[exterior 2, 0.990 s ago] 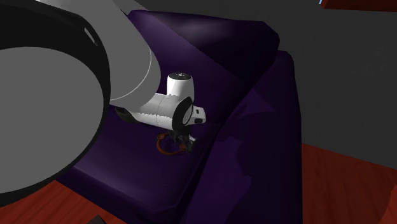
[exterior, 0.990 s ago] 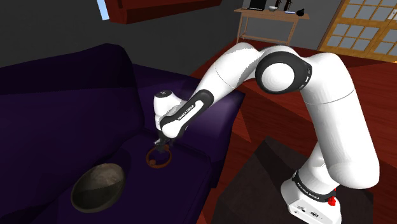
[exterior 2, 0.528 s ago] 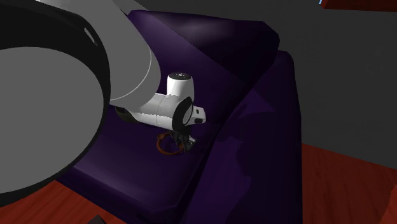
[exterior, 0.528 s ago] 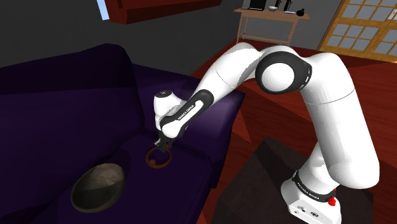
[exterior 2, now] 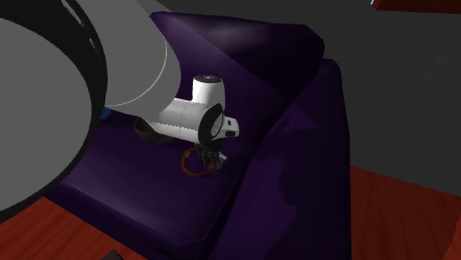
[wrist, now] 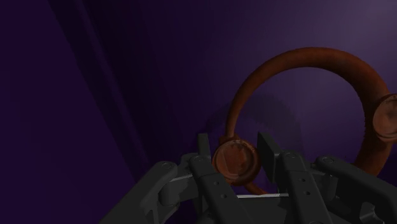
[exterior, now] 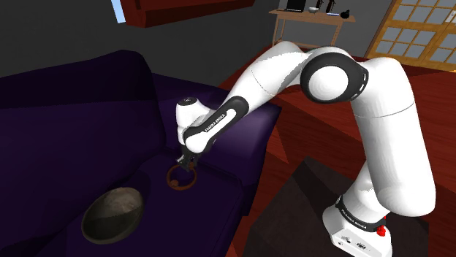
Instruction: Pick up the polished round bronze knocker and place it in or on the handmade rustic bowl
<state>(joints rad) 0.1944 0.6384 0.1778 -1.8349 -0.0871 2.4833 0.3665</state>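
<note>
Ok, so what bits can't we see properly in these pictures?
1. Wrist view: the knocker ring runs off the picture's edge, and the end effector covers part of it.
2. Second exterior view: the arm's big link blocks much of the sofa seat.
3. Shoulder view: the things on the far table are too small to name.

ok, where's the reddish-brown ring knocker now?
Knocker: at the purple sofa seat, shoulder view's centre-left, up-right of the grey round bowl, clasped by the black gripper.

Reddish-brown knocker (wrist: 305,58), purple sofa (exterior: 73,109) (plain).
</note>
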